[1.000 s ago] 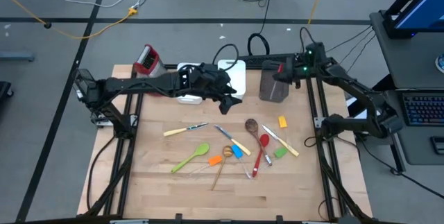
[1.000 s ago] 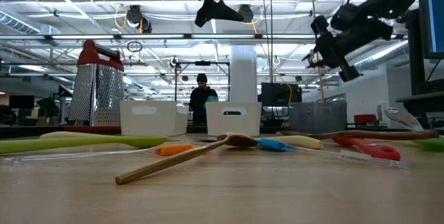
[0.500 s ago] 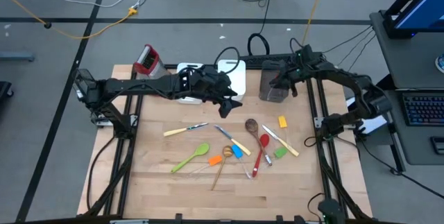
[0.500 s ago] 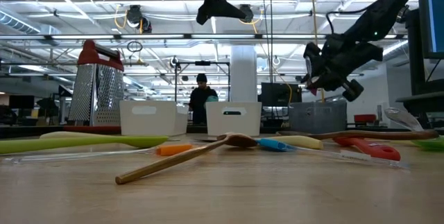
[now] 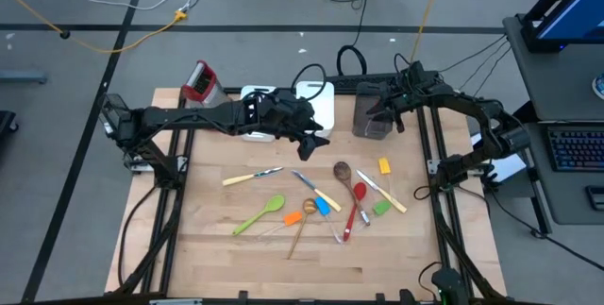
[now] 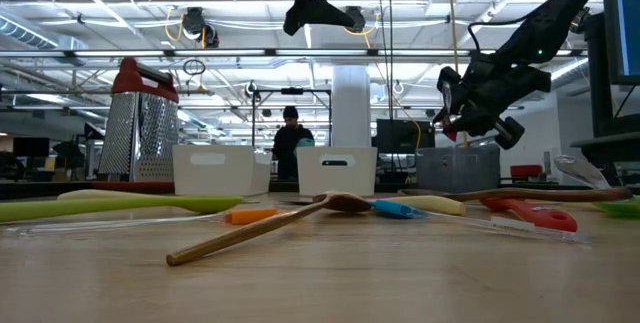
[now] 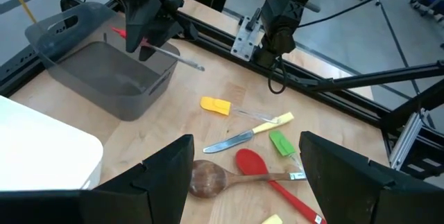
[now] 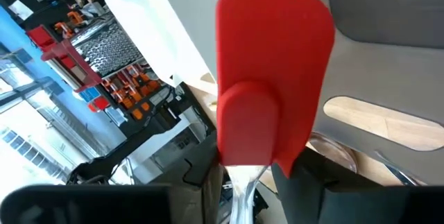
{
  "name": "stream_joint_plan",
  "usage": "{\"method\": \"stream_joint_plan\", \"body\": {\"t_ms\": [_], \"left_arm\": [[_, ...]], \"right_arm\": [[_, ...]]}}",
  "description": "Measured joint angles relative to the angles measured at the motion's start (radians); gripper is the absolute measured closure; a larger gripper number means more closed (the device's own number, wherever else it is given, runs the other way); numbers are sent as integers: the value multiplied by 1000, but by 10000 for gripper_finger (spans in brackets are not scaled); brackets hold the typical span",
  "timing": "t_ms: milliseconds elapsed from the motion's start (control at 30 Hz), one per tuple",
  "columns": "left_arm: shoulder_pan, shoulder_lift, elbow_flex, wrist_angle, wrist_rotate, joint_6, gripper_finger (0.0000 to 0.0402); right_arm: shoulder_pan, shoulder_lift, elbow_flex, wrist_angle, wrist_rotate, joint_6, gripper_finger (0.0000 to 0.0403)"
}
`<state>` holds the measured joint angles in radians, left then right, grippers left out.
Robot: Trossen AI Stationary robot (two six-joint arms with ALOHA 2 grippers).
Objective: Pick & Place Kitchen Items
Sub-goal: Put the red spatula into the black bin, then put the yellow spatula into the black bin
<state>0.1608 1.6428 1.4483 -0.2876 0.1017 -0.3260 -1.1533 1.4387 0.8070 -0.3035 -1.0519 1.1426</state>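
Observation:
My right gripper (image 5: 382,109) hangs over the grey bin (image 5: 373,121) at the table's far right, shut on a red spatula (image 8: 274,78) with a clear handle. My left gripper (image 5: 316,140) stands open and empty above the table's middle, in front of the white bins. Below it, flat on the wood, lie a wooden spoon (image 5: 344,175), a red spoon (image 5: 357,201), a green spatula (image 5: 260,215), an orange one (image 5: 293,220), a blue one (image 5: 323,206), three cream-handled knives (image 5: 250,177) (image 5: 387,194) and small yellow (image 5: 384,165) and green (image 5: 380,208) pieces. My right gripper pinches the red spatula's clear handle (image 8: 244,182) between its two fingers, just behind the red head. The fingers lie across the handle. The handle's free end (image 7: 191,63) sticks out past the fingers on the other side. The spatula is held close to the grey bin's opening.
Two white bins (image 5: 260,116) (image 5: 316,102) stand at the far edge, left of the grey bin. A box grater with a red top (image 5: 199,81) stands at the far left. Black frame rails (image 5: 434,154) run along both sides of the table. A person (image 6: 292,143) stands in the room behind.
My right gripper has sunk toward the grey bin, rolling its wrist as it went. The red spatula has come down with it.

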Motion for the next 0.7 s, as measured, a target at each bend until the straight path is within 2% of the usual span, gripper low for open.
{"method": "stream_joint_plan", "body": {"t_ms": [433,533,700], "left_arm": [[0,0,0,0,0,1,135],[0,0,0,0,0,0,135],[0,0,0,0,1,-1,135]], "right_arm": [[-39,0,0,53,8,49,283],[-55,0,0,50,64,44,293],[-82,0,0,53,133,-9,332]]}}
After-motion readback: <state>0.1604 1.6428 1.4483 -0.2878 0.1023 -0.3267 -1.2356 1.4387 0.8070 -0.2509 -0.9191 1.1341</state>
